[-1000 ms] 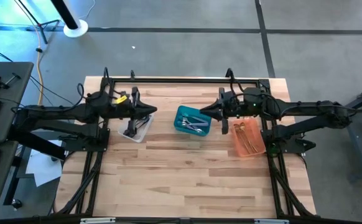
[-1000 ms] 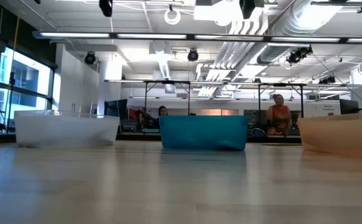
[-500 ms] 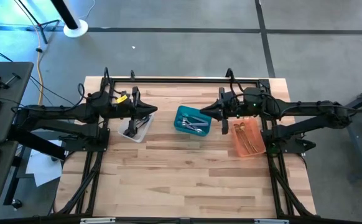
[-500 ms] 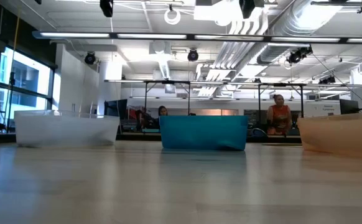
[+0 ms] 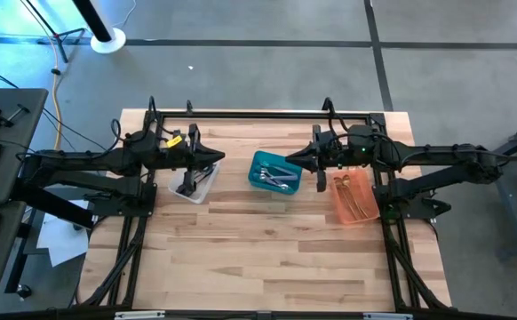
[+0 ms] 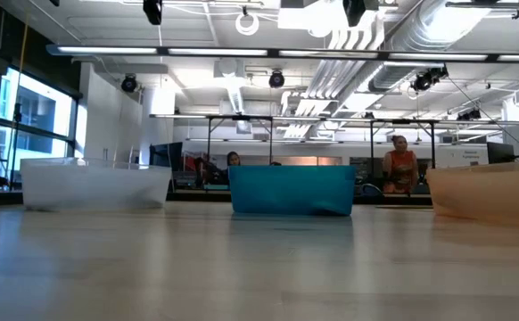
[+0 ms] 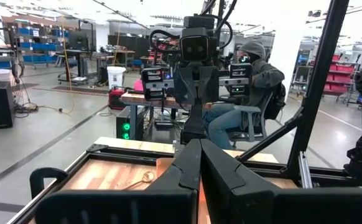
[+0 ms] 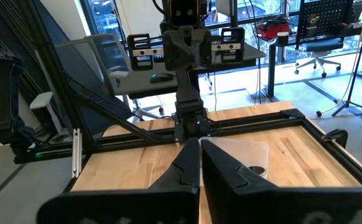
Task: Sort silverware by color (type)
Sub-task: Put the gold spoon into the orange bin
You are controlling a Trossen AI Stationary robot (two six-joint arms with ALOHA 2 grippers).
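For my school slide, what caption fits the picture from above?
Both grippers, left and right, shut and empty above sorted silverware in clear, teal and orange bins.

- Two dark, near-black arms are seen from above, each built of slim jointed segments running out from a bulkier base at the table's side.
- A yellow marking is carried on the left arm near its wrist, beside the left gripper (image 5: 212, 158).
- A small green light is shown on the right arm's wrist housing, behind the right gripper (image 5: 292, 160).
- Each gripper is formed of two long, tapering matte-black fingers (image 7: 187, 168), drawn together into a narrow wedge.
- A boxy black wrist block with white-labelled side bars is seen on the opposite arm in each wrist view.
- Thin black cables are looped above the wrist housings.
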